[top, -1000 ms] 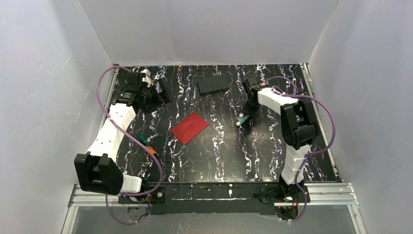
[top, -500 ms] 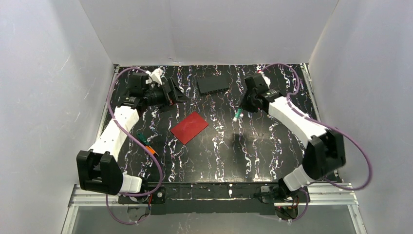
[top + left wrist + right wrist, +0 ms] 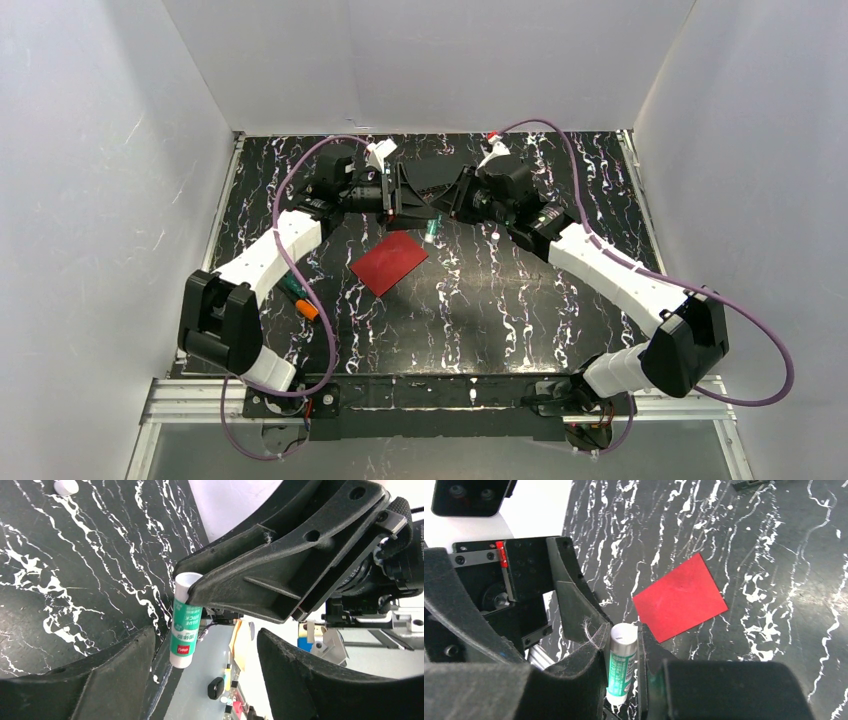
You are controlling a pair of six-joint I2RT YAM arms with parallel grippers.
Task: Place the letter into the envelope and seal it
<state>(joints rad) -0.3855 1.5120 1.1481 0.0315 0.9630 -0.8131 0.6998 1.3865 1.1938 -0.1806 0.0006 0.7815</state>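
The dark red envelope (image 3: pixel 389 262) (image 3: pixel 680 597) lies flat and closed on the black marbled table. The letter is out of view. My right gripper (image 3: pixel 442 205) (image 3: pixel 622 637) is shut on a green-and-white glue stick (image 3: pixel 430 229) (image 3: pixel 621 672) (image 3: pixel 184 625), held high above the envelope's far corner. My left gripper (image 3: pixel 398 200) (image 3: pixel 205 677) faces it, open. The stick's free end hangs between the left fingers (image 3: pixel 107 677), close to one of them and touching neither.
A dark ribbed block (image 3: pixel 440 175) lies behind the two grippers, partly hidden. A green pen with an orange tip (image 3: pixel 300 300) rests by the left arm. A small white round cap (image 3: pixel 65 486) sits on the table. White walls enclose the table.
Both arms swung to the middle back. The right gripper carried the glue stick leftward and the left gripper moved right to meet it. The left jaws have narrowed a little.
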